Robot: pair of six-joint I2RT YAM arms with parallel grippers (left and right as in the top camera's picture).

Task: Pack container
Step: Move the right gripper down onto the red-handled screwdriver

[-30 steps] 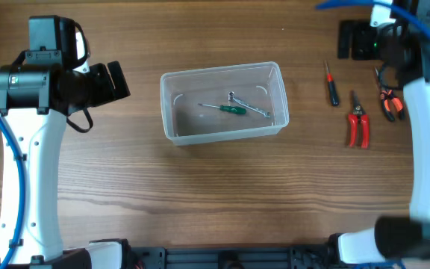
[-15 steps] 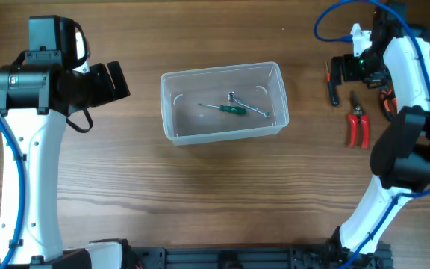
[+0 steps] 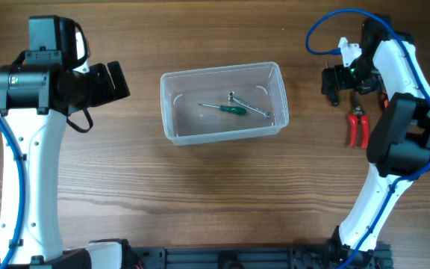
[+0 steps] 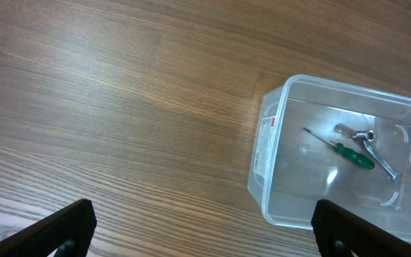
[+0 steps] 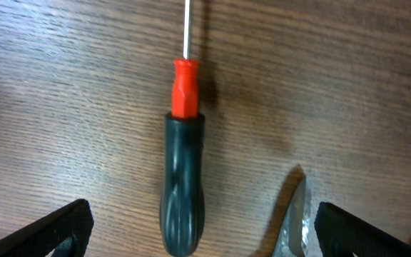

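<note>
Mid-desk (image 3: 200, 194): container (image 3: 167, 112), upright, long side running 9-to-3. Inside it are a green-handled screwdriver (image 3: 234, 109) and a metal wrench (image 3: 254, 110), just beside each other. Left jaws sit at its 9 o'clock, well apart from it, spread wide with nothing between them. Right jaws sit at its 2 o'clock, spread over a black-handled screwdriver (image 5: 183, 185) lying on the desk, clear of the handle on both sides. Red-handled pliers (image 3: 358, 128) lie at 5 o'clock from those jaws.
</note>
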